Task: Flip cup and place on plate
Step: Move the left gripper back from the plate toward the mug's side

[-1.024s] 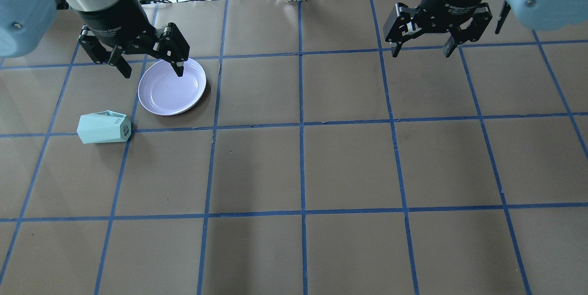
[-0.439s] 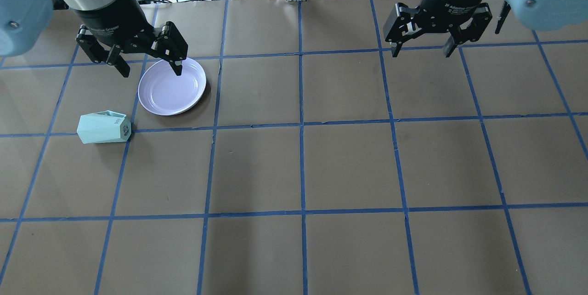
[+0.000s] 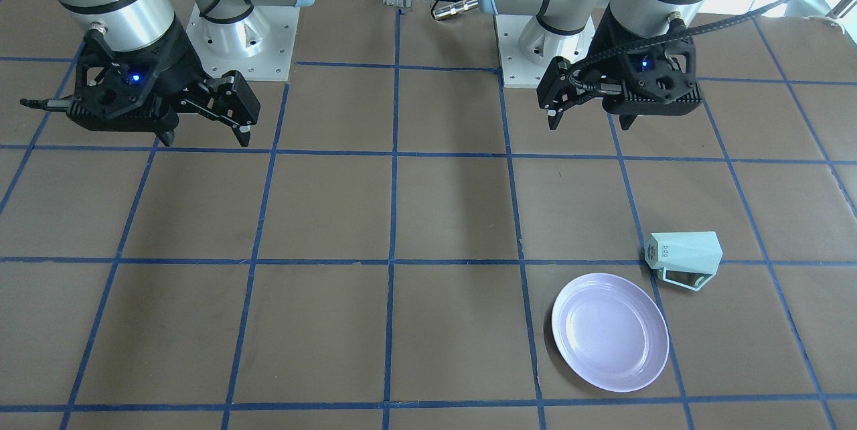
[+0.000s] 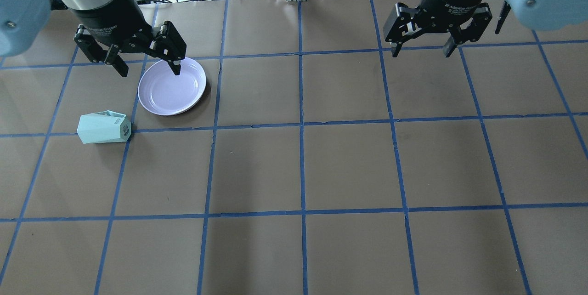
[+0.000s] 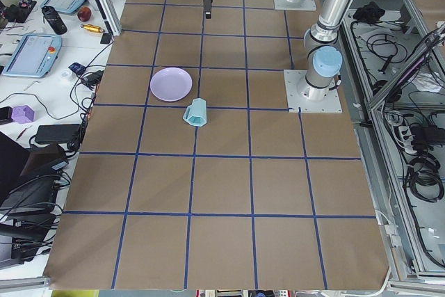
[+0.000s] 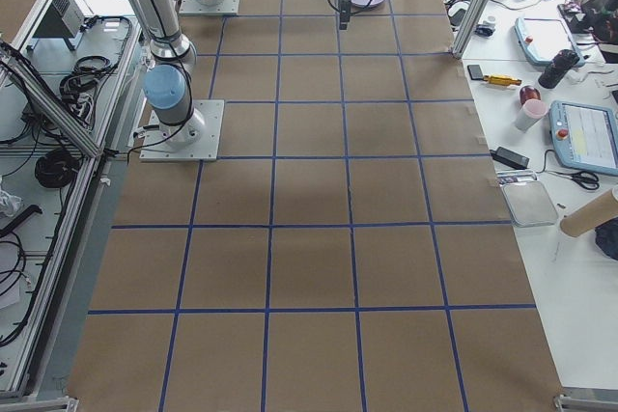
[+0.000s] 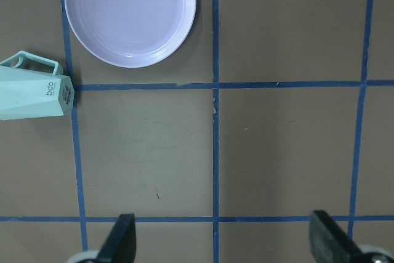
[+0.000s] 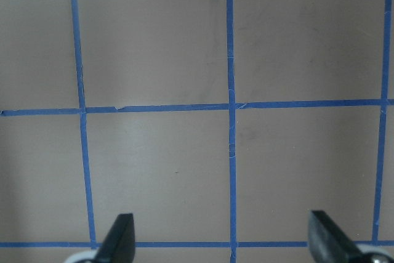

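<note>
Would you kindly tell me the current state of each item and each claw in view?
plate: flat on the table, empty.
cup: lying on its side on the table, beside the plate but not touching it, ungripped.
left claw: open, empty, raised above the table.
right claw: open, empty, raised above the table.

Left gripper (image 4: 150, 73): held aloft, wrist pointing straight down, jaws spread wide, empty. Right gripper (image 4: 421, 53): held aloft, wrist pointing down, jaws spread equally wide, empty.
</note>
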Robot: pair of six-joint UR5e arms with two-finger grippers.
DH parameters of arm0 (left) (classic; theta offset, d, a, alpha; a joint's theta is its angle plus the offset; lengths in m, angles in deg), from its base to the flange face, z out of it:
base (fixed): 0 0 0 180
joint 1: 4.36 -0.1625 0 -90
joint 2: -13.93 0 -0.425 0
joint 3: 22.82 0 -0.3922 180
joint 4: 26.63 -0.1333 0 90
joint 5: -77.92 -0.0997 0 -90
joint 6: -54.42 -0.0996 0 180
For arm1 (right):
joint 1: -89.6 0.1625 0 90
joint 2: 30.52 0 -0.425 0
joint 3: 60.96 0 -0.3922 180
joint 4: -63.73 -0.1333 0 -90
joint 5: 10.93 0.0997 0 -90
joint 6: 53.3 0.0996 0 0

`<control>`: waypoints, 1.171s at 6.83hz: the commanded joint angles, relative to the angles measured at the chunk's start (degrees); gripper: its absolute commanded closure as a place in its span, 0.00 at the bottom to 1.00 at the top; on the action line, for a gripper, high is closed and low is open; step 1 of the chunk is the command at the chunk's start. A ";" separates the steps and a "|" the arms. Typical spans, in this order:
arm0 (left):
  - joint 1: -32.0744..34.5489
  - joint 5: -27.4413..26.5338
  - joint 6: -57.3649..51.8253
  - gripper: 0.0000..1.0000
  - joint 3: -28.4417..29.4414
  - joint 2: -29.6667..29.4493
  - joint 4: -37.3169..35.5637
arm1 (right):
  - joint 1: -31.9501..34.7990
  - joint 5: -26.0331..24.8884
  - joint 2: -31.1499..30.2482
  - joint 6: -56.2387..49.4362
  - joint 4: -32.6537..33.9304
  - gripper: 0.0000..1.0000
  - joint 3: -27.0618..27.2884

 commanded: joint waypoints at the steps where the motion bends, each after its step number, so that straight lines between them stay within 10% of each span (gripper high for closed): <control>1: -0.05 -0.01 0.00 0.00 0.09 -0.04 0.00 | 0.00 0.00 0.00 0.00 0.00 0.00 0.00; 4: -1.10 0.16 -0.35 0.00 0.26 -0.13 0.26 | 0.00 0.00 0.00 0.00 0.00 0.00 0.00; 8: -18.47 0.25 -24.64 0.00 -0.61 -2.40 1.32 | 0.00 0.00 0.00 0.00 0.00 0.00 0.00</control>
